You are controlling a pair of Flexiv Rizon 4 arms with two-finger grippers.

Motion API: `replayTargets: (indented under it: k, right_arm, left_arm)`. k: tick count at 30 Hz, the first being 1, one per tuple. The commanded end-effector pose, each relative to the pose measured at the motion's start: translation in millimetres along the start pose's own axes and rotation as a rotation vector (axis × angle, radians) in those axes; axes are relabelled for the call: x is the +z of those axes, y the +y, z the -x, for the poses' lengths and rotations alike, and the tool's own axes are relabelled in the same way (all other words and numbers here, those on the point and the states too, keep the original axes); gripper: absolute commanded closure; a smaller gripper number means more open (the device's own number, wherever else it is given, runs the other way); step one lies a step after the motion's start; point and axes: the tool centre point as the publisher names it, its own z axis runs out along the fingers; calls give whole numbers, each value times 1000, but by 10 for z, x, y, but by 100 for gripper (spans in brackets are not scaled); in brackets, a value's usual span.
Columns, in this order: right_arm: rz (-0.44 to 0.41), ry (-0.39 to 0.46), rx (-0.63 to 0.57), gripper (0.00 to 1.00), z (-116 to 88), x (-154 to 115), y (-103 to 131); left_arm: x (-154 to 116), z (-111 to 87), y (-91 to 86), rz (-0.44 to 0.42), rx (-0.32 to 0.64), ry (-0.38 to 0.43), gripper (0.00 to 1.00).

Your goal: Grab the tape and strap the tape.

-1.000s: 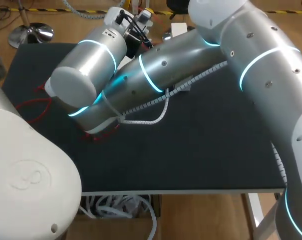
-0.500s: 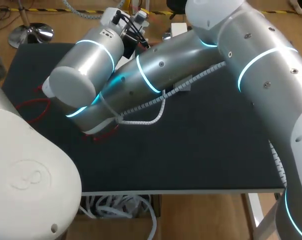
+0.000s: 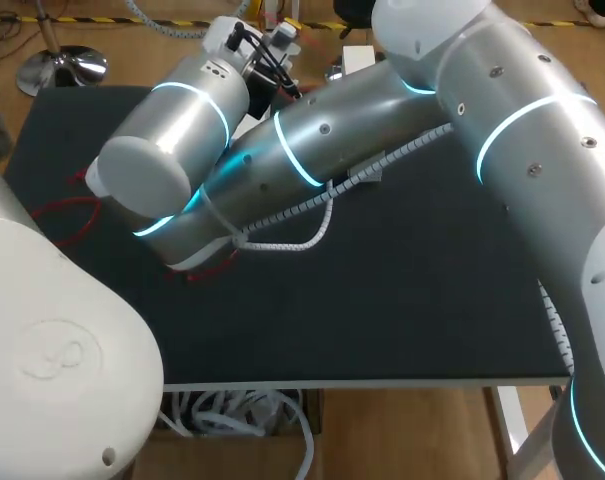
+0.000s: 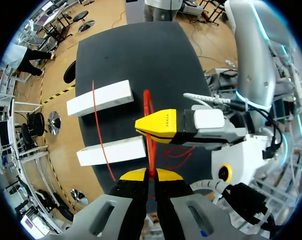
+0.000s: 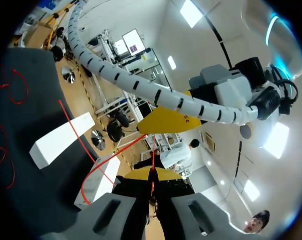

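Held: left hand [image 4: 150,174] and right hand [image 5: 151,173] both pinched shut on the red tape [image 4: 147,102], tips close together. Risk: the tape may slip from a pinch, or pull taut and drag the white blocks [image 4: 100,98].

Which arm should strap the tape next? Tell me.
Left, likely: left gripper and right gripper both pinch the red tape, but the left one faces the white blocks.

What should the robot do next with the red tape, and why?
The left end effector and right end effector each pinch the red tape, which loops slack near them. Probably ease them slightly apart, so that the tape pulls snug.
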Motion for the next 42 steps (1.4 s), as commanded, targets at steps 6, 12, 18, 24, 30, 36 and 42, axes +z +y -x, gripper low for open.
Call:
replayTargets:
  k: [6,12,18,24,30,36,42]
  right_arm:
    - [-8,-15,-7,100,59,4,-18]
    - [-6,-11,-4,100,35,10,-5]
    - [-4,-7,-3,100,16,23,13]
    - [5,-9,-2,100,21,21,42]
    - [15,-5,-4,100,8,13,72]
    - [22,-1,-4,100,0,6,85]
    - [25,-8,-4,100,16,-4,89]
  left_arm:
    - [5,-13,6,0,0,-2,100]
    - [5,-13,6,0,0,-2,100]
    - [5,-13,6,0,0,-2,100]
    - [5,-13,6,0,0,-2,100]
    - [5,-13,6,0,0,-2,100]
    - [5,-13,6,0,0,-2,100]
    - [5,-13,6,0,0,-2,100]
